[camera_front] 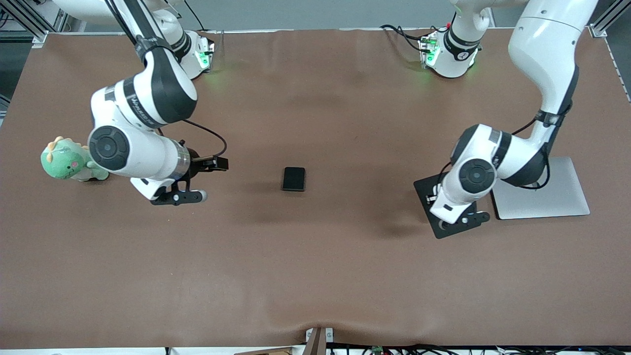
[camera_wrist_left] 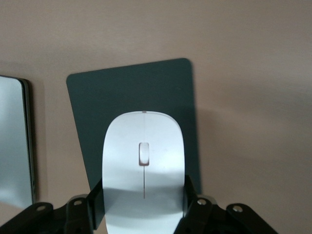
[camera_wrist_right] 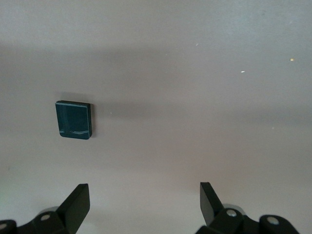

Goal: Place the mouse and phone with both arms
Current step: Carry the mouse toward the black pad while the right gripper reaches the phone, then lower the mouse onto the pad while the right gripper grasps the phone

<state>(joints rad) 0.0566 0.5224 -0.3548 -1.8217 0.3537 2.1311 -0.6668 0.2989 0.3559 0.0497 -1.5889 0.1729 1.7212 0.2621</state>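
The left pincer point(camera_wrist_left: 145, 209) pinched the mouse point(camera_wrist_left: 144, 170) by its sides, long axis running straight out from the fingers, directly over the black pad point(camera_wrist_left: 87, 102) beside the silver slab point(camera_front: 542, 192); a short descent looked enough. That arm was bent low over its end of the worktop point(camera_front: 315, 276). The right pincer point(camera_wrist_right: 145, 202) was spread and empty; the phone point(camera_front: 294, 178) lay flat mid-worktop, off toward the left arm's end from it, with a green plush toy point(camera_front: 66, 160) beside the right arm.
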